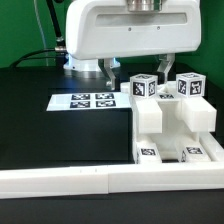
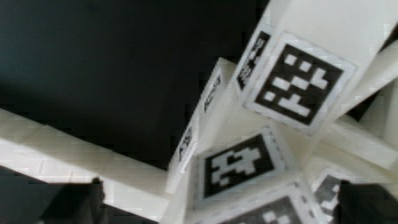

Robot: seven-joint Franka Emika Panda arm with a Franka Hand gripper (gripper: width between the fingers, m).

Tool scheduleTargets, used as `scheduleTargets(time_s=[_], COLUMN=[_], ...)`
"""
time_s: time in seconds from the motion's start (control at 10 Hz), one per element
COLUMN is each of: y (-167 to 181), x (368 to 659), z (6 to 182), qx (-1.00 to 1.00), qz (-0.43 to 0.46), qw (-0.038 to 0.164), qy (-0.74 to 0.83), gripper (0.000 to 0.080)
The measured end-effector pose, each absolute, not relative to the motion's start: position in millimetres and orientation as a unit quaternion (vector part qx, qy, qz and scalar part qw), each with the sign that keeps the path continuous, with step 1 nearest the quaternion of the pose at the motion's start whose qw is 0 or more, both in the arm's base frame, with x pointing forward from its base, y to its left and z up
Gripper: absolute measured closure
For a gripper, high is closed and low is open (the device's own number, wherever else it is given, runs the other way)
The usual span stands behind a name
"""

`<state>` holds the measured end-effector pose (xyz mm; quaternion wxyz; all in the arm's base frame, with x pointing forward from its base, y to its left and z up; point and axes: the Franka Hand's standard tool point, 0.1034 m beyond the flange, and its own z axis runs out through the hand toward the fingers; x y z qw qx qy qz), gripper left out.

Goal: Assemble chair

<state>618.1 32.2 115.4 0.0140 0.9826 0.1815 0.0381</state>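
Note:
The chair (image 1: 176, 124) stands at the exterior view's right as a cluster of white blocky pieces. Two tagged post tops (image 1: 143, 86) (image 1: 190, 86) rise at its back, and low tagged pieces (image 1: 148, 152) lie in front. My gripper (image 1: 138, 72) hangs right above the posts, open, one finger on each side of the nearer tagged post and nothing clamped. The wrist view is filled by white tagged chair pieces (image 2: 285, 75) very close up. There the dark fingertips (image 2: 71, 200) show at the picture's edge, wide apart, with a tagged piece (image 2: 240, 165) between them.
The marker board (image 1: 85, 100) lies flat on the black table at the exterior view's left of the chair. A long white border rail (image 1: 60, 181) runs along the front edge. Cables and a green backdrop sit behind the arm.

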Motion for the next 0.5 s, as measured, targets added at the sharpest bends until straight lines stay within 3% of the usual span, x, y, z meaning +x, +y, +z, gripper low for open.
scheduleTargets(time_s=[0.2, 0.3, 0.4, 0.5], y=[31.9, 31.7, 31.6, 31.6], x=[618.0, 618.1, 618.1, 618.1], z=[115.3, 115.3, 115.4, 115.4], qx=[0.983, 0.983, 0.985, 0.988], qz=[0.038, 0.038, 0.038, 0.039], qw=[0.014, 0.014, 0.013, 0.012], qy=[0.180, 0.176, 0.165, 0.146], gripper=[0.0430, 0.0430, 0.0514, 0.0514])
